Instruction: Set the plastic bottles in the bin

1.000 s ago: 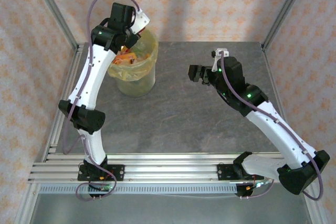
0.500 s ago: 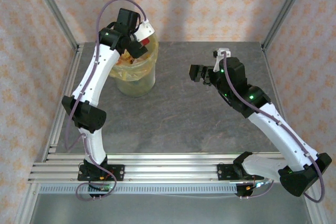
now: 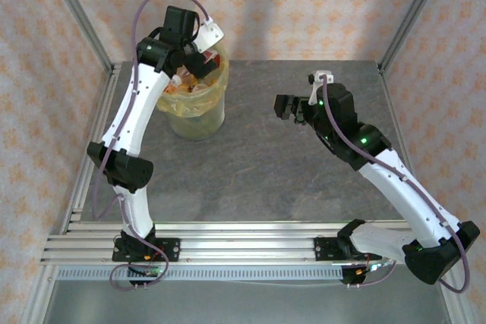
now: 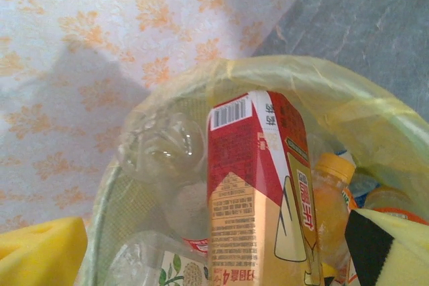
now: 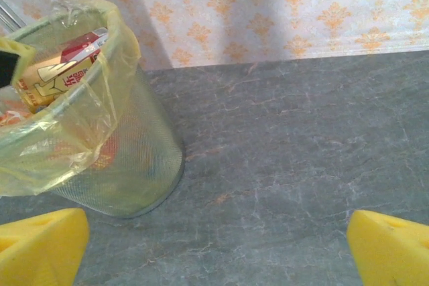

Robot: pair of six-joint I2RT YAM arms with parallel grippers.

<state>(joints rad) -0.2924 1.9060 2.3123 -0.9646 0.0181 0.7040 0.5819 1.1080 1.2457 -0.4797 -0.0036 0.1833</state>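
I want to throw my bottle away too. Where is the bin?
In the top view the bin stands at the far left of the table, right under the left gripper. The right wrist view shows it on the left, near the wall.

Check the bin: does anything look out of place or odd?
A boxy red-and-gold container sticks up among the clear bottles in the bin, near rim level; it looks more like a carton than a bottle.

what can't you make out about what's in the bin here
Bottle count: in the top view the left arm covers part of the bin mouth, contents too small.
Lower contents: in the left wrist view the red-and-gold container hides them; the bottom edge cuts it off.
Rest of the bin rim: cut off by the right wrist view's left edge.
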